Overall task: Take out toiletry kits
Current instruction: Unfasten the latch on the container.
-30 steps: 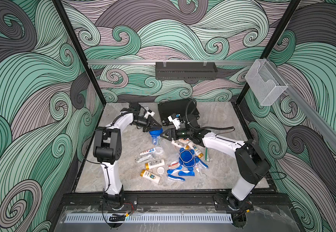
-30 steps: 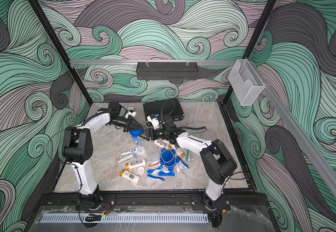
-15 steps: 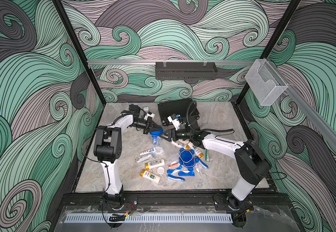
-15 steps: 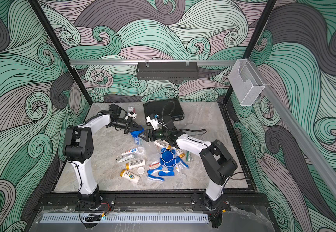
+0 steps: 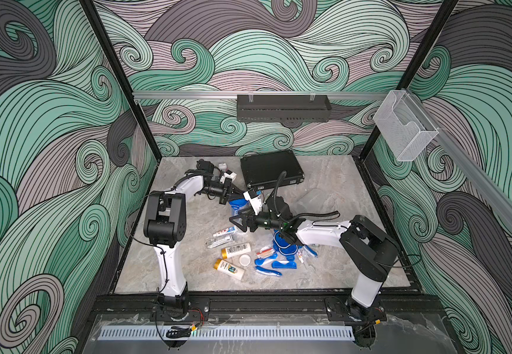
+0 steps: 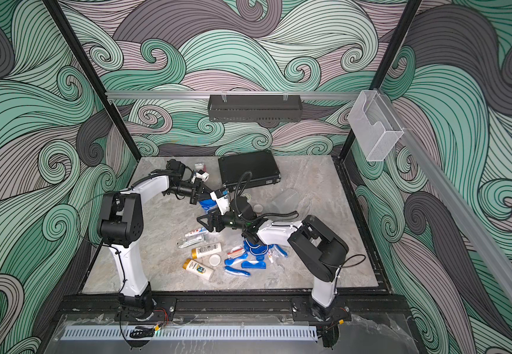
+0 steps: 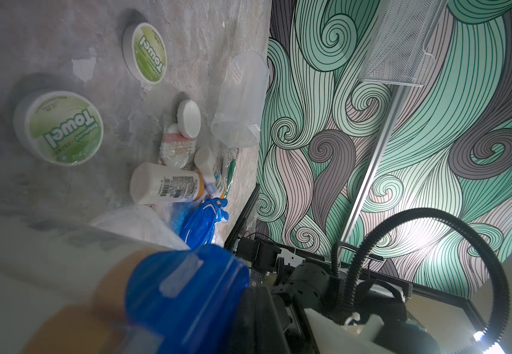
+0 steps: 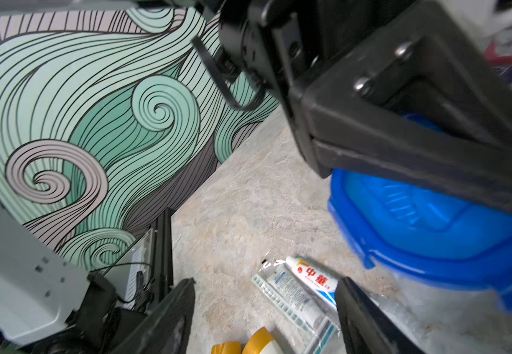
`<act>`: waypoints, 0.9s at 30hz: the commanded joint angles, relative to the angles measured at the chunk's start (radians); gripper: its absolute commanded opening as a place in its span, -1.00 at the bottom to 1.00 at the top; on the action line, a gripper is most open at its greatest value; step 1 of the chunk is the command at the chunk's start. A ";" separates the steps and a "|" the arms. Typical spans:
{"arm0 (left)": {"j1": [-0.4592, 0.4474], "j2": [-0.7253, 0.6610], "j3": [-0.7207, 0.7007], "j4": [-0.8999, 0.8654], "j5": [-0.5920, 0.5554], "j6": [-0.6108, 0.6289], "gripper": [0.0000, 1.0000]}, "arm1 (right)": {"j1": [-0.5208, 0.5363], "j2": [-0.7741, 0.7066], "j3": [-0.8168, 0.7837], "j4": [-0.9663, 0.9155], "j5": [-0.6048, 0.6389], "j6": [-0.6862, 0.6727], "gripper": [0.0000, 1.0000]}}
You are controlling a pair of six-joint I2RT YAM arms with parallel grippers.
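My left gripper [image 5: 232,196] is shut on the blue clip-tab lid [image 5: 238,204] of a clear tumbler standing mid-table; in the right wrist view its black jaws clamp that lid [image 8: 417,214] from above. My right gripper [image 5: 235,219] hangs just in front of it, open and empty, its fingers [image 8: 169,315] straddling bare table beside bagged toothpaste tubes [image 8: 312,275]. Loose kit items lie in front: gold-capped white bottles [image 5: 236,249], blue razors and toothbrushes [image 5: 274,264], a loose blue lid [image 5: 282,245]. An empty clear tumbler [image 7: 242,101] lies on its side further right.
The black ribbed briefcase [image 5: 271,168] lies shut at the back. Two round green towel discs [image 7: 61,128] rest near the empty tumbler. A white cap [image 5: 244,260] sits among the bottles. My right arm's cable [image 5: 316,216] loops over the table's middle.
The left gripper has closed onto the blue lid. The right gripper has let go, opened wider and drawn back toward the front left, off the tumbler.
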 commanded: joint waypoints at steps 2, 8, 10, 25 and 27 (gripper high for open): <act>-0.002 0.072 -0.055 -0.038 -0.147 -0.004 -1.00 | -0.005 0.048 0.001 0.080 0.124 0.010 0.49; -0.003 0.072 -0.059 -0.037 -0.152 -0.005 -1.00 | -0.005 0.085 0.006 0.148 0.130 0.023 0.52; -0.003 0.073 -0.059 -0.036 -0.153 -0.006 -1.00 | -0.006 0.093 0.019 0.155 0.120 0.030 0.52; -0.021 0.075 -0.078 -0.025 -0.167 -0.013 -1.00 | -0.006 0.091 0.009 0.366 0.076 0.043 0.51; -0.023 0.076 -0.079 -0.026 -0.166 -0.012 -1.00 | -0.005 0.100 -0.001 0.418 0.058 0.042 0.50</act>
